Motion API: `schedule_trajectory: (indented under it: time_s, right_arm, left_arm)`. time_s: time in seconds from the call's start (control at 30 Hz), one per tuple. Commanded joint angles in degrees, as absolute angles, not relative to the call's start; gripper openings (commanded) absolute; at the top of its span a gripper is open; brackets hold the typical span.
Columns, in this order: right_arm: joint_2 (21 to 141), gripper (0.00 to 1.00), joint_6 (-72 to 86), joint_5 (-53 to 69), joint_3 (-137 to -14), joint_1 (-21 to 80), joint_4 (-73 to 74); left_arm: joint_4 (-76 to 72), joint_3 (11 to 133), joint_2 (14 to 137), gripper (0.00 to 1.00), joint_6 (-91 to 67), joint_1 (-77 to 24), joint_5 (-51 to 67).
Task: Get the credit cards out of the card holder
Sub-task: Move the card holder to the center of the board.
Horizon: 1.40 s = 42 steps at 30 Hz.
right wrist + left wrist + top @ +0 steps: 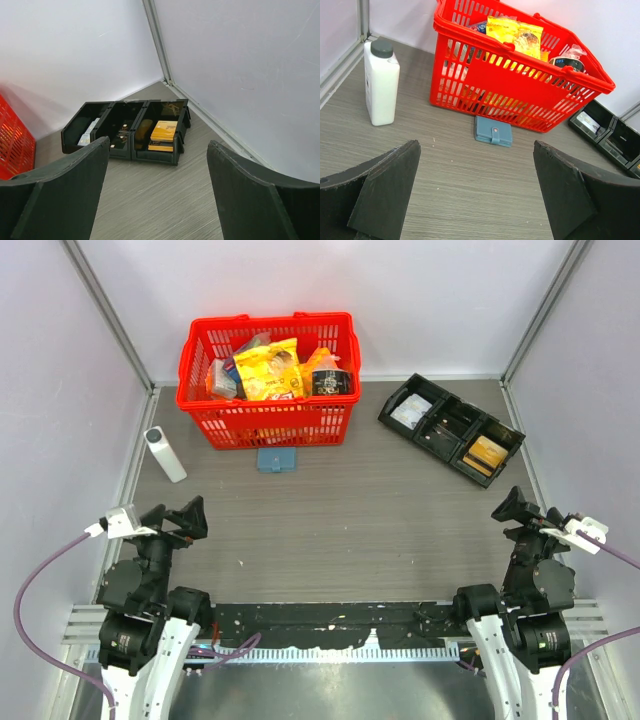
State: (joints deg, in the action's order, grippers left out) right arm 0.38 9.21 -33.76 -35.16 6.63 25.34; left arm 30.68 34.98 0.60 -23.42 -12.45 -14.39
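At the near edge of the desk (pixel 350 530), top view, the two arms stand at 7 and 5 o'clock. Left claw (pixel 172 515): fingers spread to their widest, holding nothing and touching nothing, raised clear of the desk. In its wrist view the left claw (pixel 475 150) frames bare desk, with the card holder (pixel 493 131) between and beyond the fingertips at 12 o'clock. Right claw (pixel 530 512): fingers likewise spread wide and empty. In its own view the right claw (pixel 158 145) frames the black compartment tray (pixel 70 137).

Card holder (pixel 277 460): blue, folded shut with its snap tab on top, lying flat at 11 o'clock from the desk centre. It sits at 2 o'clock from the left claw and well apart from both claws. Its contents are hidden.

Red basket (pixel 268 410): at 12 o'clock of the card holder, its near wall just beside the holder's far edge. It is filled with yellow snack packs (pixel 268 368) and a dark tub (pixel 332 382).

White bottle (pixel 165 454): grey-capped, at 9 o'clock of the card holder, near the left wall.

Black compartment tray (pixel 436 448): set at an angle at 2 o'clock of the desk. A yellow-orange flat pack (pixel 164 131) lies in its rightmost compartment.

Open desk lies between each claw and the card holder.
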Motion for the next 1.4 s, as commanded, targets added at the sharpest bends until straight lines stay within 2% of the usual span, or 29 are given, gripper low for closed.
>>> schedule_trajectory:
  time_s: [0.0,0.33,0.37,0.4,0.57,0.8,0.93,1.1,1.37]
  right_arm:
    - [0.3,0.83,10.4,-33.1,-37.0,6.9,24.2]
    - [0.3,0.83,10.6,-32.2,-35.5,8.5,23.1]
    - [0.2,0.89,10.9,-32.3,-35.5,8.8,23.0]
    - [0.3,0.91,11.4,-33.0,-35.0,9.0,23.0]
    - [0.3,0.91,13.8,-36.4,-34.2,10.2,23.0]
    - [0.2,0.91,15.4,-38.6,-33.2,11.6,23.1]
    - [0.2,0.91,15.2,-36.8,-33.8,12.2,23.6]
    - [0.2,0.91,15.0,-35.3,-33.9,12.5,23.6]
    - [0.2,0.91,14.7,-34.0,-33.9,12.9,23.6]
  left_arm:
    - [30.1,35.6,-0.2,1.00,-25.9,-12.0,-15.1]
    - [32.8,36.7,10.2,1.00,-33.5,-12.0,-14.5]
    - [32.3,36.5,12.0,1.00,-34.6,-12.0,-12.8]
    - [31.9,36.1,13.6,0.99,-35.9,-12.0,-11.7]
    - [27.9,34.2,23.9,1.00,-43.8,-12.0,-8.7]
    - [13.6,32.5,43.7,1.00,-51.1,-12.0,-2.3]
    - [1.7,31.3,54.9,0.92,-58.5,-12.0,-2.0]
    - [-13.0,27.8,64.3,0.87,-67.4,-12.5,-7.2]
    - [-24.2,29.3,77.3,0.78,-71.4,-14.1,-15.8]
